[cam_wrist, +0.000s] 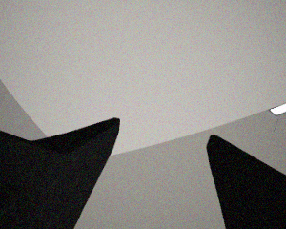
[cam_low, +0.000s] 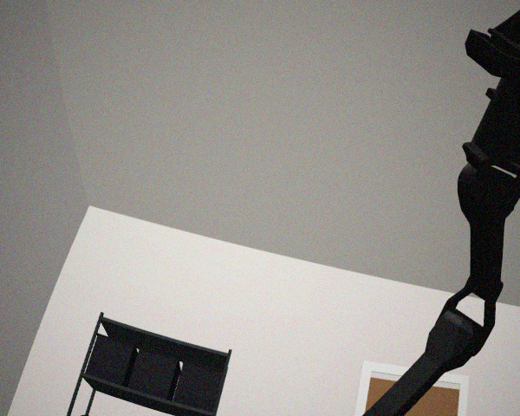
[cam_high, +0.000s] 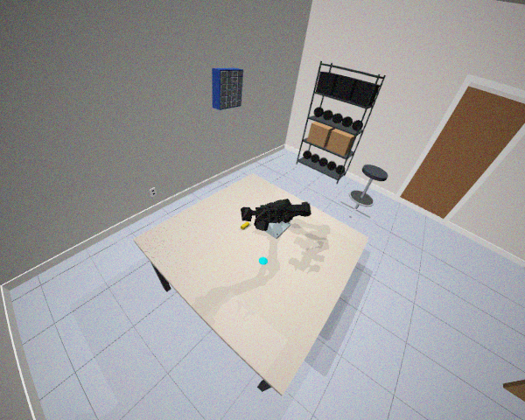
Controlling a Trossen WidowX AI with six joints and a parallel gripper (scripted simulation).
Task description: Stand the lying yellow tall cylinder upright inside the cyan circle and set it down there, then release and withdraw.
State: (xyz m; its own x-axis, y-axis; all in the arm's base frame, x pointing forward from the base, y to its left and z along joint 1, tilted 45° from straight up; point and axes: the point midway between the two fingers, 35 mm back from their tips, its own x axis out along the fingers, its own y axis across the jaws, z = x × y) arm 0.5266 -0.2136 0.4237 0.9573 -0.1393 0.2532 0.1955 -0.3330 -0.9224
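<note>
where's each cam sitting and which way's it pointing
Top: high in the room, looking down at the table, yellow cylinder, cyan circle and the whole arm.
Exterior: low, tilted up at walls; arm links at right.
Wrist: on the gripper, aimed up; two open fingers, nothing between.
Top and exterior share the shelf rack and door.
</note>
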